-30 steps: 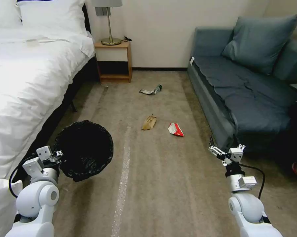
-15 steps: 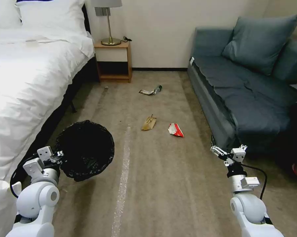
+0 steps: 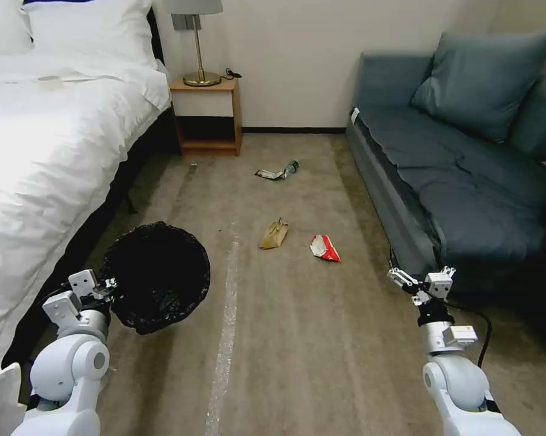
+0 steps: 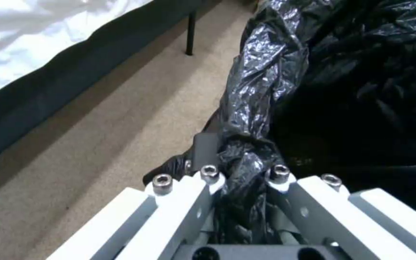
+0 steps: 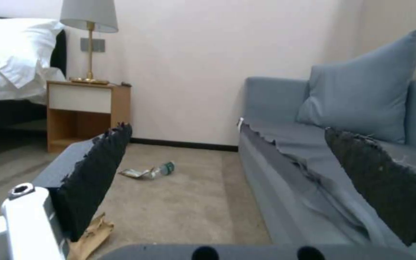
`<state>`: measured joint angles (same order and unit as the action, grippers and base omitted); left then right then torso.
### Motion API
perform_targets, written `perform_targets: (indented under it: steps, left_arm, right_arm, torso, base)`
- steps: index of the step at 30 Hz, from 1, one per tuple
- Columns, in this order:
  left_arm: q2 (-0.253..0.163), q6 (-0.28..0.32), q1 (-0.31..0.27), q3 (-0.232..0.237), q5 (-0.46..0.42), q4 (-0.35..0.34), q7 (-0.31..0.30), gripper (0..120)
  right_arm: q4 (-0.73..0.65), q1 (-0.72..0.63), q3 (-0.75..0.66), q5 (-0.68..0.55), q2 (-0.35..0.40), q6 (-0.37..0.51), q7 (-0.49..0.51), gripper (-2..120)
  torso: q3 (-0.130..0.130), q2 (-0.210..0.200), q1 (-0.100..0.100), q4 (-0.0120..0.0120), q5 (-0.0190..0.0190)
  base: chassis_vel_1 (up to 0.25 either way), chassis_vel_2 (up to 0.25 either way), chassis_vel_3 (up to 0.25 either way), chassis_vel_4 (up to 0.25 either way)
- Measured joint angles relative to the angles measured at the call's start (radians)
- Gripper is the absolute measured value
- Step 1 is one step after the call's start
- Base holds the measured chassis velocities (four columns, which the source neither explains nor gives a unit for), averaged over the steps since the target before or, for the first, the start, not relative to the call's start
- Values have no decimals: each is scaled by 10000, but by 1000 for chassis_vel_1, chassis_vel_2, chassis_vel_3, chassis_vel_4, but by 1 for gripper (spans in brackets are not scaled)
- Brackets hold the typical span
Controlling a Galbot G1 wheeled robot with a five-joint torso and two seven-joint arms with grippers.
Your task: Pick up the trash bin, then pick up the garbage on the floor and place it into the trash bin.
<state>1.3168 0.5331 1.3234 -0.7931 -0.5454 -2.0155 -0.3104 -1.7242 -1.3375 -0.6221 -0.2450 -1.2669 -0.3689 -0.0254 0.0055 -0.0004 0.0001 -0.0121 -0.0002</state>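
Note:
The trash bin (image 3: pixel 158 275), lined with a black bag, hangs tilted just above the floor (image 3: pixel 297 339) at the lower left, beside the bed. My left gripper (image 3: pixel 106 284) is shut on its bag-covered rim (image 4: pixel 244 173). My right gripper (image 3: pixel 415 274) is open and empty at the lower right, close to the sofa front; its dark pads (image 5: pixel 97 173) stand wide apart. Garbage lies ahead on the carpet: a brown paper bag (image 3: pixel 273 234), a red-and-white wrapper (image 3: pixel 325 248), and farther off a small bottle (image 3: pixel 291 166) beside a flat wrapper (image 3: pixel 269 174).
A white bed (image 3: pixel 43 151) runs along the left and a blue-grey sofa (image 3: pixel 454 175) along the right. A wooden nightstand (image 3: pixel 209 115) with a lamp stands against the far wall. A pale tape strip (image 3: pixel 224 339) runs down the carpet lane between them.
The whole head view has shifted slightly, so the camera moved; the litter sits a little lower in the picture. Both grippers keep their poses, the left still holding the bin.

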Motion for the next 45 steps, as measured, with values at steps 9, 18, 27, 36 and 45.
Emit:
perform_targets:
  steps: [9,18,27,36,45]
  left_arm:
    - [4,-30,2,29,18,19,-8,3]
    - [18,-118,-17,48,76,81,-11,3]
    - [16,-150,-22,65,88,96,-4,3]
    - [31,-164,-19,87,107,95,-1,3]
    - [43,-210,24,75,119,95,8,3]
  right_arm:
    - [24,33,-8,-45,-20,-3,-6,100]
    - [49,57,-9,-53,-31,-4,-6,100]
    - [70,70,-12,-58,-41,-3,-12,100]
    - [116,68,-21,-59,-56,-6,-30,100]
    - [125,63,-24,-59,-69,-21,-42,100]
  torso:
    - [0,0,0,1,1]
    - [1,0,0,0,0]
    - [0,0,-1,1,0]
    - [2,0,0,-1,0]
    - [1,0,0,0,0]
  base:
    - [-46,50,56,-59]
    - [-103,93,107,-99]
    - [-84,92,88,-99]
    - [-112,113,109,-115]
    - [-105,105,106,-101]
